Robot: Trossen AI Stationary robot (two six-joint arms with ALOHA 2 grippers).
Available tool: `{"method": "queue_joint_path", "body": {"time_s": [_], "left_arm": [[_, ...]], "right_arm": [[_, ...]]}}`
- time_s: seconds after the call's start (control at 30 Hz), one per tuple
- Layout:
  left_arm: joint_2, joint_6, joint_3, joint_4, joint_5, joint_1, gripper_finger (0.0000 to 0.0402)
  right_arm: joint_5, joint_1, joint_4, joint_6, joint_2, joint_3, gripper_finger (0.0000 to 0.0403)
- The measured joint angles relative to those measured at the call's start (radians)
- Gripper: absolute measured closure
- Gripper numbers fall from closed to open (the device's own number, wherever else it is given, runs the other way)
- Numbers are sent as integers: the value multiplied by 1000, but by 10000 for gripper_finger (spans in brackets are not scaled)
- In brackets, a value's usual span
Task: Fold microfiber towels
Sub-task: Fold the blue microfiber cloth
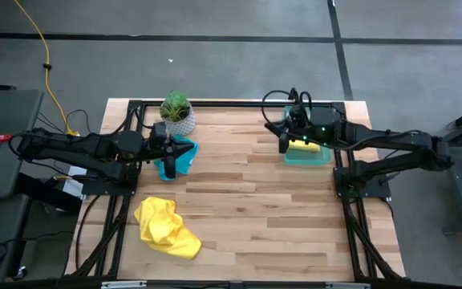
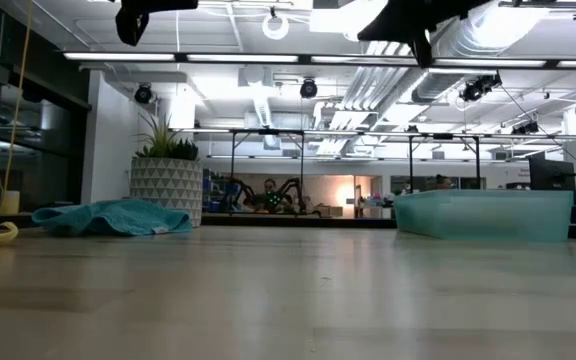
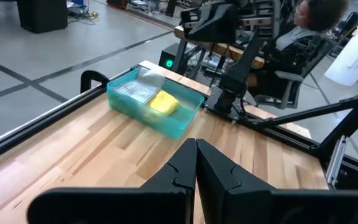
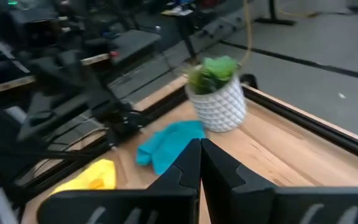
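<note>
A: What is the biggest thing here?

B: The wooden table (image 1: 247, 209), with a black frame along its edges. Over it reach the two dark arms, one from each side.

A: Where does the left arm (image 1: 79, 148) end up?

B: Its left gripper (image 1: 169, 168) hangs above the teal towel (image 1: 184, 154), near the far left part of the table. In its wrist view the two fingers (image 3: 174, 174) press together, so the jaws are closed with nothing in them.

A: And the right arm (image 1: 391, 148)?

B: The right gripper (image 1: 282, 144) sits at the left edge of the green tray (image 1: 321, 156), at the far right of the table. Its jaws are closed too and hold nothing; the fingers (image 4: 188, 168) meet in its wrist view.

A: Where are the towels?

B: A crumpled yellow towel (image 1: 165, 228) lies on the near left part of the table, well apart from both grippers. The teal towel lies bunched just beside the plant pot (image 1: 179, 122). Inside the tray a folded yellow towel (image 3: 163, 102) lies next to a grey-white towel (image 3: 137, 91).

A: Anything smaller?

B: The small green plant (image 1: 176, 104) in its white patterned pot, at the table's far edge. From table height both grippers are high off the surface.
</note>
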Motion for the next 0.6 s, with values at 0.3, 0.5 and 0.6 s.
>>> {"method": "queue_joint_path", "body": {"time_s": [0.3, 0.5, 0.6], "left_arm": [[0, 114, 0, -2, 61, 0, 401], [0, 167, 0, -15, 83, 0, 401], [0, 181, 0, -31, 87, 0, 401]], "right_arm": [[1, 56, 35, -26, 0, 0, 403], [3, 102, 36, -89, 0, 0, 403], [3, 132, 36, -137, 0, 0, 403]]}}
